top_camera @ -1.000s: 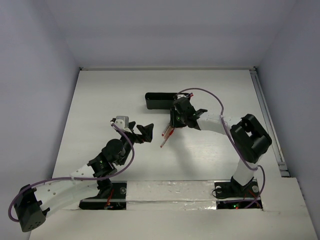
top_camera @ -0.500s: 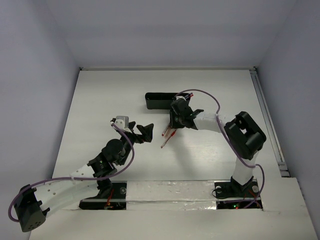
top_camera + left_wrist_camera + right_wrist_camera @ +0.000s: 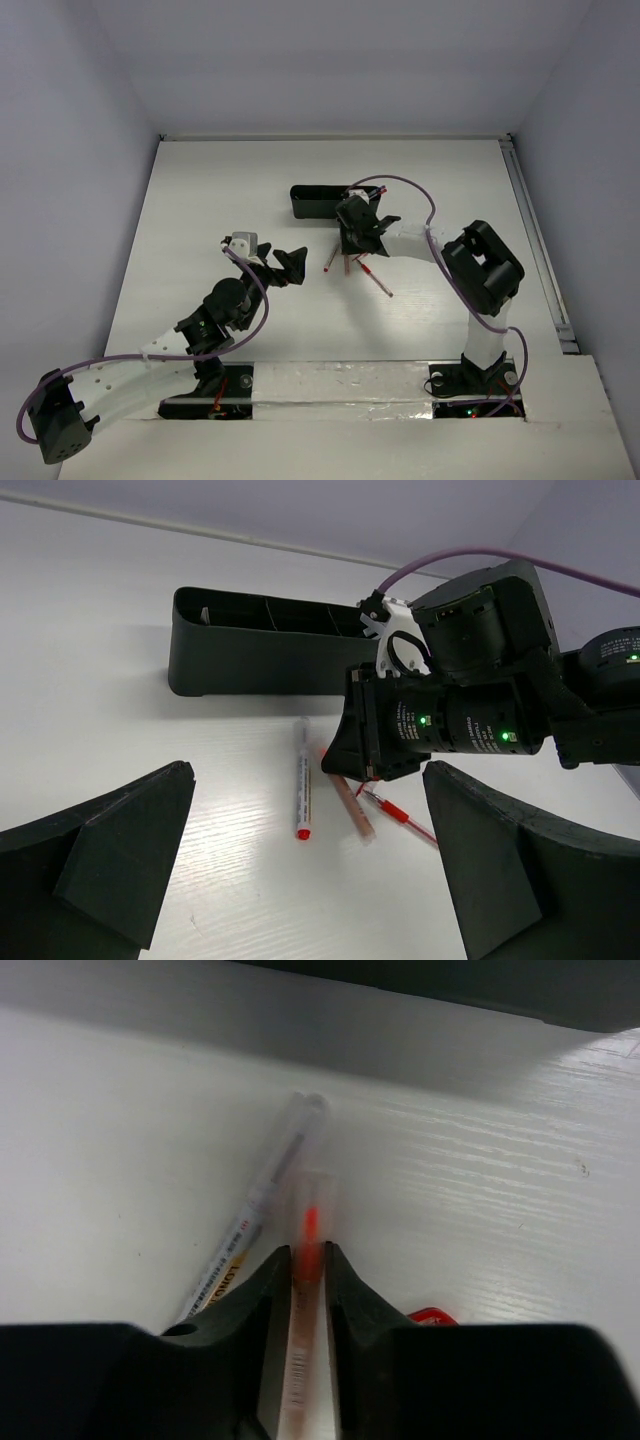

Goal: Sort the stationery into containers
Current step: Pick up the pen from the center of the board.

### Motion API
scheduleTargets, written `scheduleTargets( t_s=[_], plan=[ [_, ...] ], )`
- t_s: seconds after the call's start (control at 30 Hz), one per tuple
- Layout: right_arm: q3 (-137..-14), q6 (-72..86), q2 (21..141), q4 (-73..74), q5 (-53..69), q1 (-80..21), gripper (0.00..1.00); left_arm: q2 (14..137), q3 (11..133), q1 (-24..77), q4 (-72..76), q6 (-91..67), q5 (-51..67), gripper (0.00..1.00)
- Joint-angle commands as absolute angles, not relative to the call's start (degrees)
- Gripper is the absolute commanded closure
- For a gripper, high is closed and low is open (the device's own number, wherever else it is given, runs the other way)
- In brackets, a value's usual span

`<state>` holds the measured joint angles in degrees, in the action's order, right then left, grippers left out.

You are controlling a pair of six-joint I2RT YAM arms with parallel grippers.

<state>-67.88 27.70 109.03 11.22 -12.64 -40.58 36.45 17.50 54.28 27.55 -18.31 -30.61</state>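
Quick status from my end. Everything sits on the white table point(image 3: 200, 200), and I'm using the black tray point(image 3: 312, 205) as my reference point. The left gripper point(image 3: 292, 265) is parked well in front of the tray, off toward its left end, jaws spread wide with nothing in them. The right gripper point(image 3: 305, 1260) is down just in front of the tray's right half, pinched tight on a clear pen point(image 3: 307, 1222) that looks to be lying flat on the table. Right beside it, also in front of the tray, are a white pen point(image 3: 303, 790) and a red pen point(image 3: 400, 816), both loose. So I'd say there's plenty left: at least three pens are outside the tray and none is lifted yet. I can see pens in the tray's right end, but can't see into the tray well enough to tell what else is in there.
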Motion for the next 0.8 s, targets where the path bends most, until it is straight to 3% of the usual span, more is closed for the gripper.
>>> scheduleTargets(
  t_s=[0.0, 0.1, 0.2, 0.53, 0.77],
  plan=[
    [-68.7, 27.4, 110.9, 14.3, -14.6, -41.0, 0.79, 35.7, 19.1, 54.5, 29.8, -18.5, -30.5, 0.01],
    [-68.5, 27.9, 110.3, 12.8, -14.8, -41.0, 0.93, 35.9, 19.1, 54.5, 29.8, -18.5, -30.5, 0.01],
    [-68.2, 28.3, 109.0, 11.4, -14.2, -41.0, 0.97, 35.9, 19.1, 54.5, 29.8, -18.5, -30.5, 0.01],
    [-66.7, 27.7, 96.1, 3.6, -12.4, -41.0, 1.00, 36.3, 19.2, 54.5, 30.1, -18.5, -30.2, 0.01],
    [-69.2, 20.0, 93.3, -9.4, -21.7, -38.9, 1.00, 37.2, 19.2, 54.5, 30.1, -18.5, -29.9, 0.01]
  ],
)
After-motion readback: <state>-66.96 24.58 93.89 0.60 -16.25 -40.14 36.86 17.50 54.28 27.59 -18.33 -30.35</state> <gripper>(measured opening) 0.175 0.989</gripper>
